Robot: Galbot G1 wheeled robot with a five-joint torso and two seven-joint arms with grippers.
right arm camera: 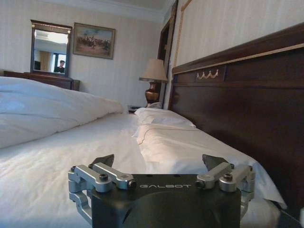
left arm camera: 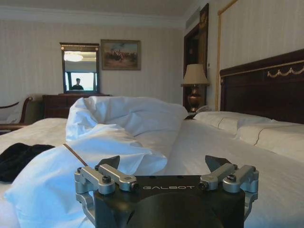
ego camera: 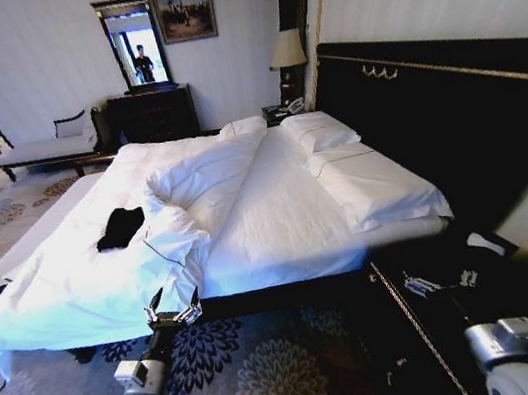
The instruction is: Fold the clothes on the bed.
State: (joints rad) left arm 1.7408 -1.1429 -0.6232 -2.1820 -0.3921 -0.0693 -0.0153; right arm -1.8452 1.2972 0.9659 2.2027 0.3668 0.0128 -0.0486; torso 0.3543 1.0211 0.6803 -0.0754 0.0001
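Note:
The clothes (ego camera: 119, 228) are a small black heap on the white duvet, on the left half of the bed (ego camera: 288, 219). In the left wrist view the clothes (left arm camera: 19, 159) lie off to one side, beside a bunched fold of duvet (left arm camera: 118, 128). My left gripper (ego camera: 174, 312) is open and holds nothing, hovering at the bed's near edge, short of the clothes and to their right. Its fingers (left arm camera: 110, 164) stand wide apart. My right gripper (right arm camera: 159, 160) is open too, low at the near side by the pillows (right arm camera: 164, 116) and the dark headboard (right arm camera: 237, 95).
Two pillows (ego camera: 362, 176) lie along the headboard (ego camera: 453, 115) on the right. A dark bedside cabinet (ego camera: 438, 330) stands near my right arm (ego camera: 507, 344). A lamp (ego camera: 287, 52), dresser with mirror (ego camera: 150, 110) and grey chaise bench (ego camera: 48, 147) line the far wall. Patterned carpet (ego camera: 264, 380) lies before the bed.

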